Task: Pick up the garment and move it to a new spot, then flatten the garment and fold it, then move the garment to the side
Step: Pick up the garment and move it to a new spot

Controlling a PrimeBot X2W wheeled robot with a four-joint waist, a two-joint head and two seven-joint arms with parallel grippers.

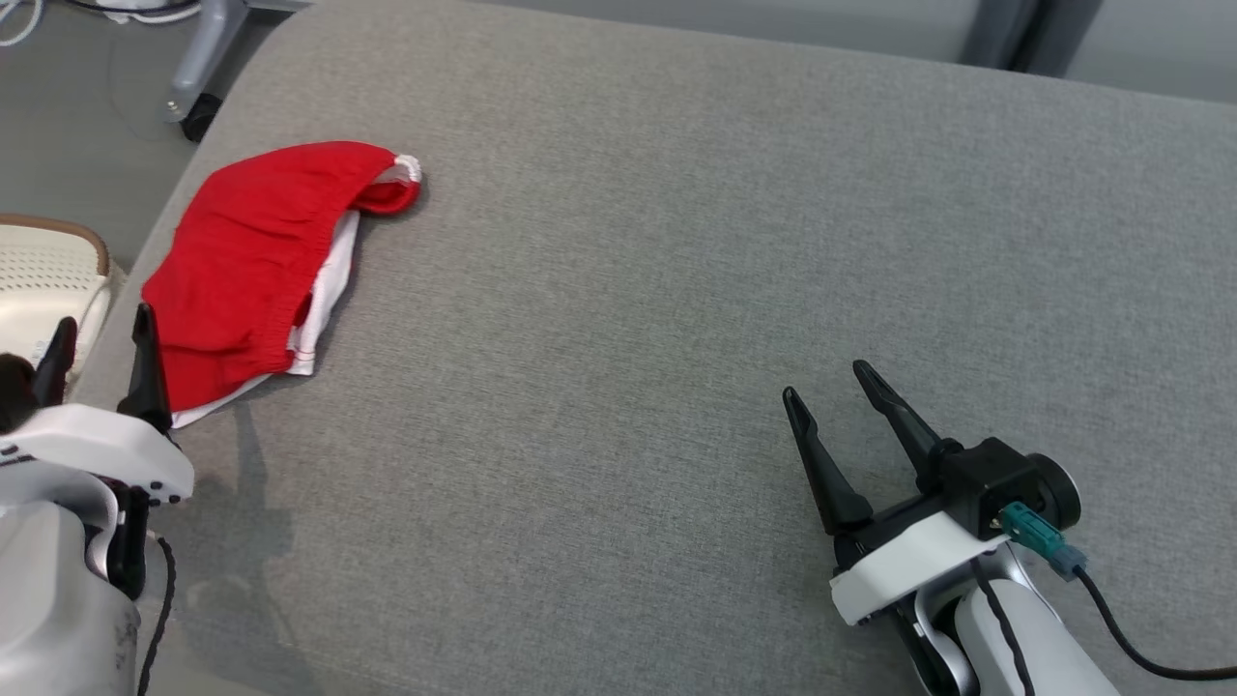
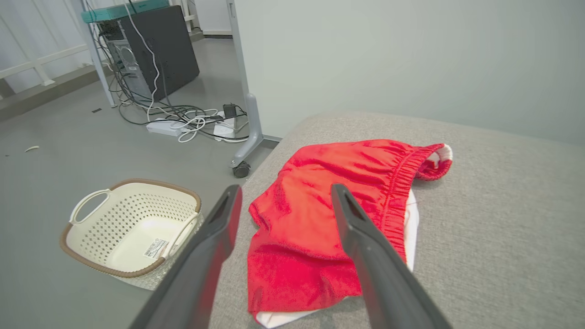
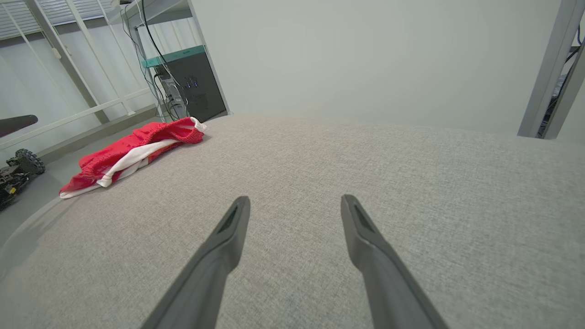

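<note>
My left hand (image 1: 104, 319), wide open and empty, hovers at the near end of the red garment (image 1: 251, 261) lying along the worktop's (image 1: 676, 242) left edge, while my right hand (image 1: 824, 379), equally open and empty, waits over the bare right side; pinching only the top layer could drag the garment off that edge.

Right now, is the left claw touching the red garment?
No. In the head view, one finger of the left claw overlaps the garment; but it hovers above the cloth.

A padded surface of grey woven fabric (image 1: 676, 290) with rounded corners is shown; a crumpled red-and-white cloth garment (image 1: 246, 271) is laid by its left edge, near the far corner
</note>
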